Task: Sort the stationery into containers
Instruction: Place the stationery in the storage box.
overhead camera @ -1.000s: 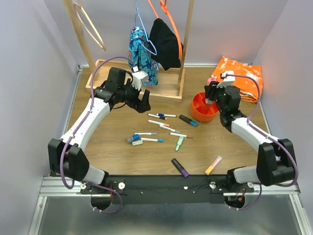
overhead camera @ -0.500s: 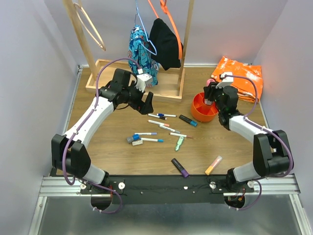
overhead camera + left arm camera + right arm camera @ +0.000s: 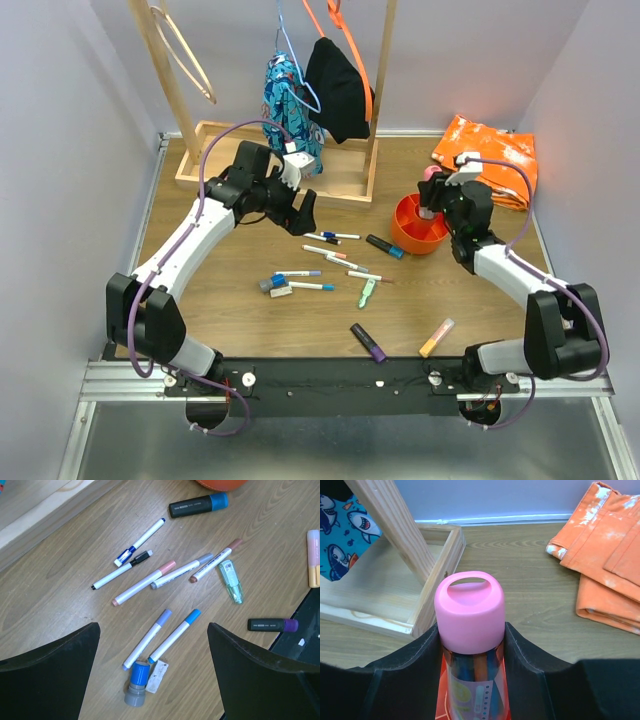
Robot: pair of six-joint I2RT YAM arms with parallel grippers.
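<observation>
The right fingers (image 3: 410,680) pinch a pink-capped clear container (image 3: 469,612) by its body. Its long axis stands upright with the cap uppermost, pointing at the wrist camera. In the top view it hangs over the far side of the orange cup (image 3: 408,240), at the right of the bench (image 3: 230,300). Whether its lower end touches the cup cannot be told.

The left fingers (image 3: 50,670) are spread wide and hold nothing, hovering above the loose pens at mid-bench.

Below them, all flat on the wood:
- A black marker (image 3: 197,505) lies just beside the cup, long axis nearly across the left wrist view, blue cap to the right.
- A dark-blue-capped pen (image 3: 140,542) and a black-capped pen (image 3: 122,570) slant alike, the dark-blue cap to the lower left, the black cap to the upper right.
- Three more thin pens (image 3: 181,571) fan out at a similar slant.
- A mint piece (image 3: 231,575) lies beside their right ends and runs more steeply than they do.
- Two blue-capped pens (image 3: 174,636) lie side by side, caps to the upper right.
- By their lower ends sit a blue-and-grey piece (image 3: 136,684) and a small white piece (image 3: 157,676).

Near the bench's front edge, a purple-capped highlighter (image 3: 368,342) lies on a diagonal, cap toward the near right. An orange-yellow highlighter (image 3: 436,337) slants the opposite way, well apart from the pens.
</observation>
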